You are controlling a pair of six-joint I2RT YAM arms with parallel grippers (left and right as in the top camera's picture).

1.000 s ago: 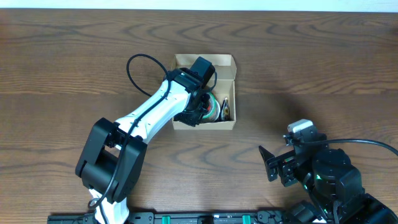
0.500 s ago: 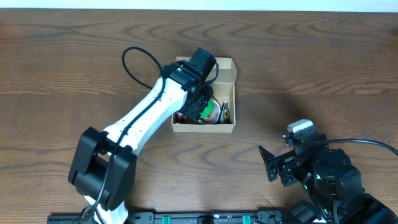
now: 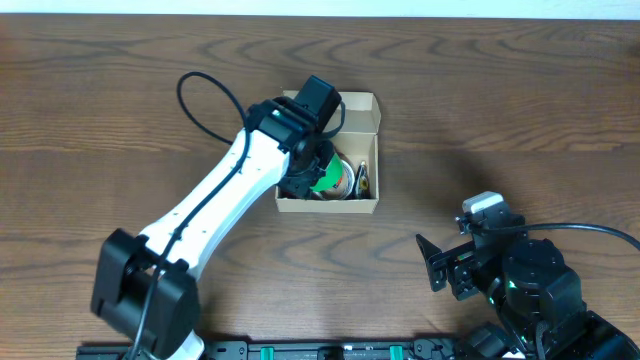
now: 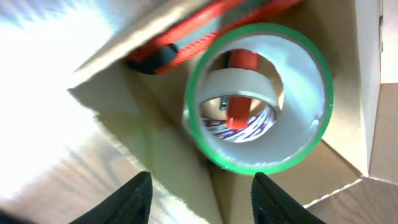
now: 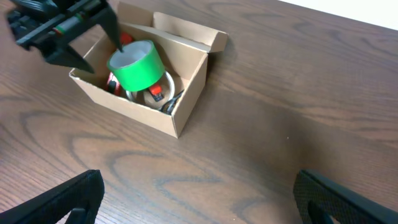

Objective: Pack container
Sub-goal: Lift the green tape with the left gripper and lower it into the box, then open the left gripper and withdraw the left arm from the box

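Observation:
The container, a small tan cardboard box [image 3: 330,206] with its flap lid open at the far side, sits at mid-table. It also shows in the right wrist view [image 5: 134,109]. Inside it a green tape roll [image 3: 327,181] stands on edge over a smaller beige roll, beside a red utility knife [image 4: 205,31]. My left gripper [image 3: 303,183] hovers over the box's left part, open and empty, its fingertips [image 4: 208,202] just short of the green roll [image 4: 258,99]. My right gripper [image 3: 432,265] is open and empty over bare table at the front right [image 5: 199,205].
A small dark-handled tool [image 3: 363,180] lies along the box's right wall. The brown wooden table [image 3: 500,120] stretches around the box. The left arm's black cable [image 3: 205,100] loops to the left of the box.
My left arm has swung leftward and the gripper has drawn back a little from inside the box. The green roll now shows more fully in the box. The right arm has not moved.

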